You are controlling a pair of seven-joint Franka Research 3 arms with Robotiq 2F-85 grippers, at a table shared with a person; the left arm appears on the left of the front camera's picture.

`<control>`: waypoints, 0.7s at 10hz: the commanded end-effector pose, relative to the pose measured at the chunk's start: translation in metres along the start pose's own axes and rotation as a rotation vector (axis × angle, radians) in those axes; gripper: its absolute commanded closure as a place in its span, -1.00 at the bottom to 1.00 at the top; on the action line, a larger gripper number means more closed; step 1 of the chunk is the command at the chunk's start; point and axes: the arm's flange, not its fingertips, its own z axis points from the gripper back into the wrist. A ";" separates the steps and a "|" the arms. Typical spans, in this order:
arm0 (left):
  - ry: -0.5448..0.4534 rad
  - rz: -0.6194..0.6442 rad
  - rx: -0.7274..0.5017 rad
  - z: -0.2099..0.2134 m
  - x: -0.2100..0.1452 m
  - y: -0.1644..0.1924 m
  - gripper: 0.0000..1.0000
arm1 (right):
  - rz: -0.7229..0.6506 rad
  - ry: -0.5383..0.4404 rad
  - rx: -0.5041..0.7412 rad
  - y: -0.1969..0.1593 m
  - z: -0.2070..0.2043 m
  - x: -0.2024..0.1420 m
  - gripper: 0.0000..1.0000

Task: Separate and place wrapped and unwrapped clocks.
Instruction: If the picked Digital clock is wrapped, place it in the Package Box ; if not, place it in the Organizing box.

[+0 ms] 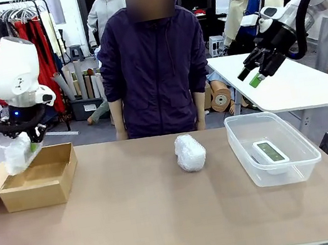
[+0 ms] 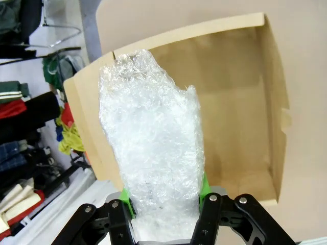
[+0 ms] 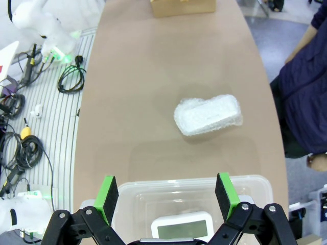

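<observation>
on the surface (image 1: 142,215) the box (image 1: 37,197) sits at the left and the tub (image 1: 239,147) at the right, with a wrapped bundle (image 1: 190,152) between them, nearer the tub. the clock (image 1: 270,152) lies in the tub. the left claw (image 1: 33,142) holds a second wrapped bundle (image 1: 18,158) above the box's left side. the right claw (image 1: 250,77) hangs above and behind the tub.

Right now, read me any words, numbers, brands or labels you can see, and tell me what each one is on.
No text can be read anywhere.
Unwrapped clock in the clear bin: screen too small to read.
Cardboard box: no print.
Wrapped lump on the table: no label.
Wrapped bundle in the left fingers: no label.
</observation>
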 end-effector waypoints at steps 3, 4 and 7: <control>-0.023 0.063 0.007 -0.040 0.021 -0.001 1.00 | 0.005 0.018 0.001 0.002 0.000 0.001 -1.00; -0.047 0.064 0.013 -0.048 0.022 -0.002 1.00 | 0.005 0.018 0.001 0.002 0.000 0.001 -1.00; -0.088 0.080 0.083 -0.075 0.023 -0.005 1.00 | 0.005 0.018 0.001 0.002 0.000 0.001 -1.00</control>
